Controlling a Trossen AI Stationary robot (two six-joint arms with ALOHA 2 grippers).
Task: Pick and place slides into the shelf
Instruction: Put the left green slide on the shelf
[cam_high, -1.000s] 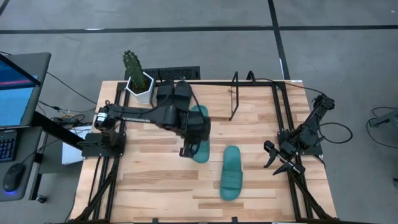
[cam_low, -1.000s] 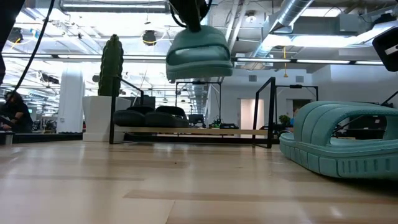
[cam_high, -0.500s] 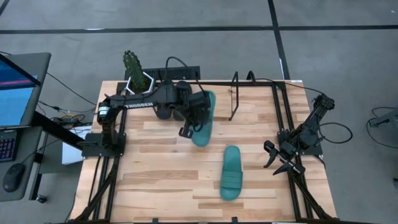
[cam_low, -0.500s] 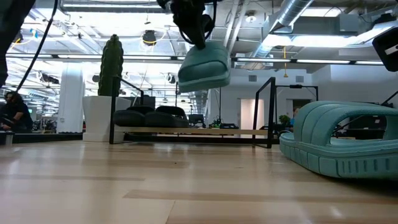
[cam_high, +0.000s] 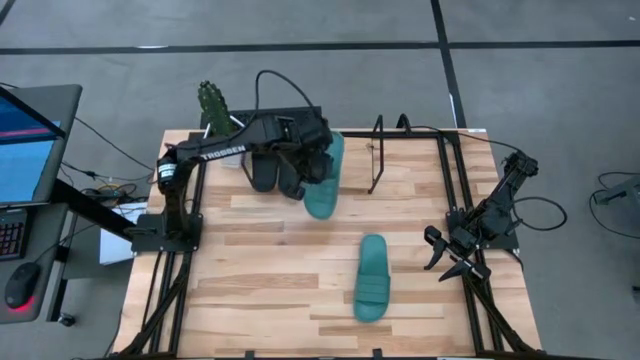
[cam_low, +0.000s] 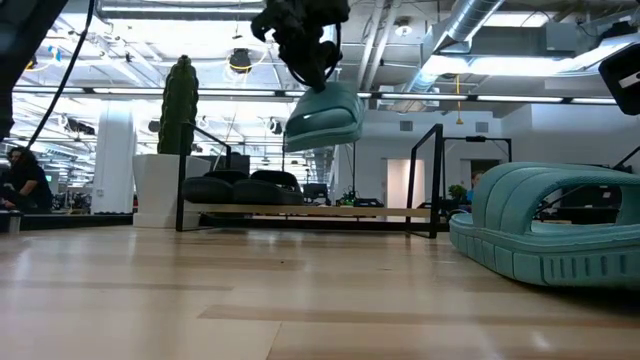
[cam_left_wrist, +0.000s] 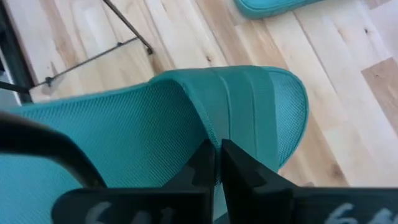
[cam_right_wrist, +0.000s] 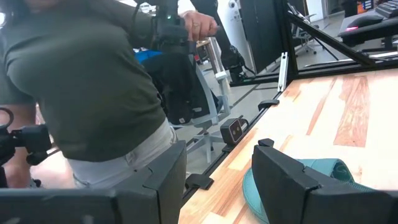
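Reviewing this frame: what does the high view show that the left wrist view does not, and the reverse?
Only the high view shows the right gripper parked open at the table's right edge, the two black slides on the shelf, and the cactus. Only the left wrist view shows the left gripper up close, its fingers pinched on the strap of the carried teal slide. Both show that slide held above the table and the second teal slide lying on the wood.

My arms are matte black, white lettering along the left arm (cam_high: 225, 150), black cable looping above it.
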